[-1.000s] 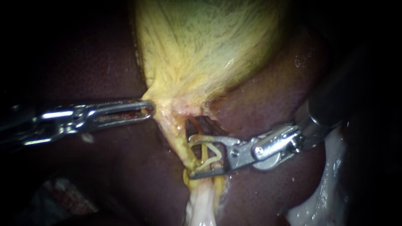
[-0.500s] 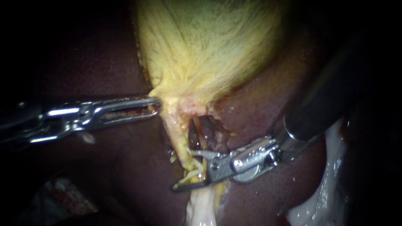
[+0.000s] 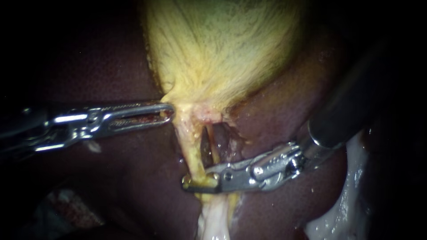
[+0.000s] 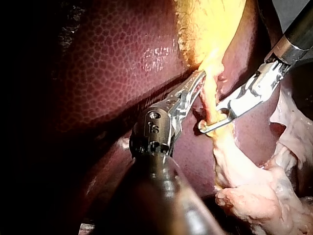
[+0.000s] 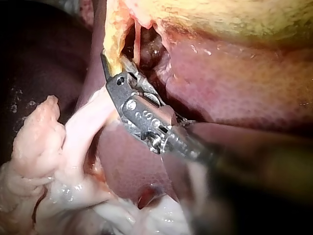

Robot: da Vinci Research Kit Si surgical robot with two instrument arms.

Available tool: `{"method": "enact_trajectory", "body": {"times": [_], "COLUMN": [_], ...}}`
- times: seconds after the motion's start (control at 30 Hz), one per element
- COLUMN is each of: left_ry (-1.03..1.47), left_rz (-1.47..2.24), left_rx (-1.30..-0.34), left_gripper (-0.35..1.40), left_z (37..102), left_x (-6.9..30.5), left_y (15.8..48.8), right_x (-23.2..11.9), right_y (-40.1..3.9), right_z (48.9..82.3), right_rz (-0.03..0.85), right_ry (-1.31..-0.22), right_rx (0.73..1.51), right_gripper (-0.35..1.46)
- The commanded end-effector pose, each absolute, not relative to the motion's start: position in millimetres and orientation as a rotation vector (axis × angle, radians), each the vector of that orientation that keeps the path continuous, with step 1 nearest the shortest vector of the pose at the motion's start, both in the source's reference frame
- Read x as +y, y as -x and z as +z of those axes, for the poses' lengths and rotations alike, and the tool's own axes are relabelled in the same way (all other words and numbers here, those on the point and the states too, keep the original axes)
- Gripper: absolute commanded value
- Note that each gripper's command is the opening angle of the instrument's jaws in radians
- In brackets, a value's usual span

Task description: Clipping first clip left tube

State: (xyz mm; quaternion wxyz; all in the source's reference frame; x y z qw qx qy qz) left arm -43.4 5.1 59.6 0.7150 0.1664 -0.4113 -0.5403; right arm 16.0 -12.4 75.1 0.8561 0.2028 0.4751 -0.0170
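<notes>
– Dark, wet liver (image 3: 133,178) fills the field behind both instruments; the yellow gallbladder (image 3: 213,53) rises beyond their tips. Report the instruments.

– My left instrument (image 3: 165,113) is clamped on the gallbladder at its narrow neck and holds it taut. My right instrument (image 3: 195,183) has its jaws pressed together across the left tube (image 3: 192,153); the tube lies between them and touches both. A thinner tube (image 3: 215,149) runs just beside it and meets the jaws near their hinge. Whether a clip sits inside the jaws I cannot tell; tissue covers them.

– Stage of the work?

– In my judgement, the squeeze that sets the first clip; release is not yet done.

– Hazards?

– Three, as I judge them. First, the thinner tube may be caught in the same bite, because it lies so close to the hinge; the right wrist view does not settle this. Second, the jaw tips reach past the far side of the left tube, but the clip could still close only partway and could slip. Third, if my left instrument pulls harder on the neck while the right is clamped, the tube could tear at the jaw edge.
</notes>
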Motion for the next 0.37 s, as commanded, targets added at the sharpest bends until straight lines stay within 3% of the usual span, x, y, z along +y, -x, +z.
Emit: {"method": "enact_trajectory", "body": {"times": [0.03, 0.37], "left_ry": [-0.368, -0.368], "left_rz": [-1.197, -1.197], "left_rx": [-0.911, -0.911], "left_gripper": [-0.35, -0.35], "left_z": [59.7, 59.7], "left_x": [5.1, 5.2], "left_y": [43.4, 43.5], "right_x": [-12.6, -12.9], "right_y": [-16.1, -16.0], "right_z": [75.3, 75.5], "right_rz": [-0.033, -0.031], "right_ry": [-0.430, -0.433], "right_rx": [0.994, 0.990], "right_gripper": [-0.35, -0.35]}}
